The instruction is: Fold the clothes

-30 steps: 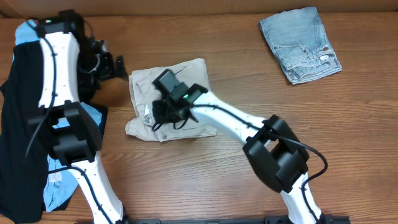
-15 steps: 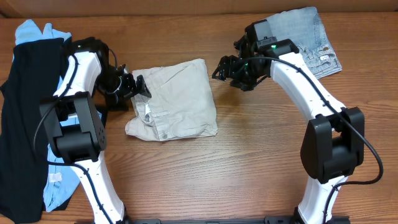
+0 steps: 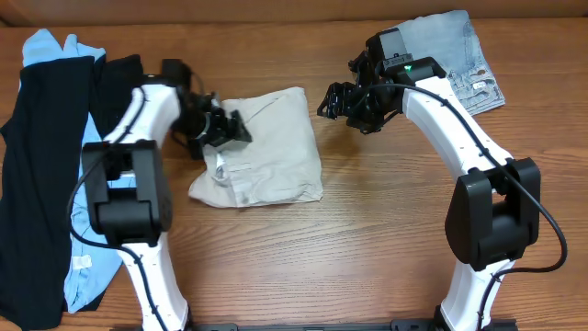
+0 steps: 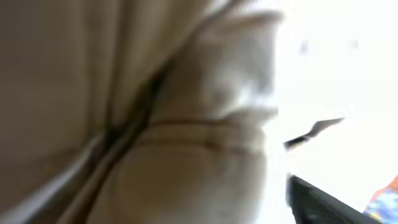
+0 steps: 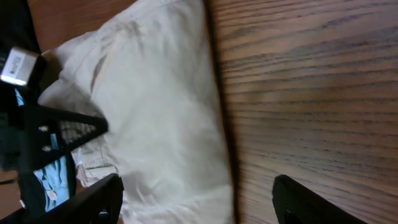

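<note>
The beige trousers point(image 3: 271, 152) lie folded into a rough square at the middle of the table. My left gripper point(image 3: 230, 131) is at their upper left edge, over the cloth, with its jaws spread. The left wrist view is filled with blurred beige trousers point(image 4: 186, 124); only one dark finger point(image 4: 317, 202) shows at the lower right. My right gripper point(image 3: 335, 101) hangs open above bare wood just right of the trousers' top right corner. In the right wrist view its gripper point(image 5: 199, 202) has nothing between its fingers, with the trousers point(image 5: 161, 112) below.
A folded pale denim garment point(image 3: 446, 64) lies at the back right, behind the right arm. A black garment point(image 3: 37, 184) and a light-blue one point(image 3: 92, 267) are heaped along the left side. Bare wooden table point(image 3: 322, 257) lies in front of the trousers.
The right gripper let go of the trousers and swung up to the right. The left gripper moved right, from beside the trousers onto their left edge.
</note>
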Motion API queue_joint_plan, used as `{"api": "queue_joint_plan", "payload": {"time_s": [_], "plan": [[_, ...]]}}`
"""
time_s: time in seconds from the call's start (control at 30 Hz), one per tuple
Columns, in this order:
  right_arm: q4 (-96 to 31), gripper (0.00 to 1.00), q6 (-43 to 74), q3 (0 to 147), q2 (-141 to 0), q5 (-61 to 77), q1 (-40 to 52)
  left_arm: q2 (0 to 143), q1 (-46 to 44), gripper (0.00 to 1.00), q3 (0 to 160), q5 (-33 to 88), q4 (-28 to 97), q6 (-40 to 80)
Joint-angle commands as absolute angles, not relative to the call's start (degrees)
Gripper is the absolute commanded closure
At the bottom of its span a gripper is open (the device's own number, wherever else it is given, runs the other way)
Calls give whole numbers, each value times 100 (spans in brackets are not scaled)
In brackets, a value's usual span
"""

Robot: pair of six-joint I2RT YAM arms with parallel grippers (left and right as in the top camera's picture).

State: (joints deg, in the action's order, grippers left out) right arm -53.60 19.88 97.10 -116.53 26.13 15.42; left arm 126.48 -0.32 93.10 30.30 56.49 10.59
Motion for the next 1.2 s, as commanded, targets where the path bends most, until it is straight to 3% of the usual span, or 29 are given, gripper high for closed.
{"api": "queue_joint_plan", "payload": {"time_s": [0.0, 0.1, 0.13, 0.33, 0.5, 0.7, 0.73, 1.17], "plan": [[-5398, 20, 1927, 9795, -11528, 2534, 1496, 12923, -569, 27, 8877, 3094, 5266, 1341], [-5468, 20, 1927, 9795, -11528, 2532, 1490, 12923, -819, 77, 8838, 3087, 5046, 1402], [-5483, 21, 1927, 9795, -11528, 2532, 1479, 12923, -891, 81, 8838, 3087, 4998, 1426], [-5621, 21, 1929, 9800, -11524, 2567, 1184, 12923, -1411, 81, 8838, 3070, 4880, 1656], [-6045, 21, 1778, 9800, -11458, 2683, 781, 12923, -1844, 69, 8890, 2950, 4960, 1649], [-6674, 23, 1619, 9795, -11410, 2698, 867, 12923, -1590, 9, 9319, 3030, 5188, 1680], [-6790, 23, 1603, 9771, -11410, 2659, 941, 12923, -1474, 3, 9489, 3033, 5295, 1680], [-7946, 24, 1616, 9205, -11410, 1739, 2486, 12923, 117, 0, 11810, 2751, 6954, 1004]]}}
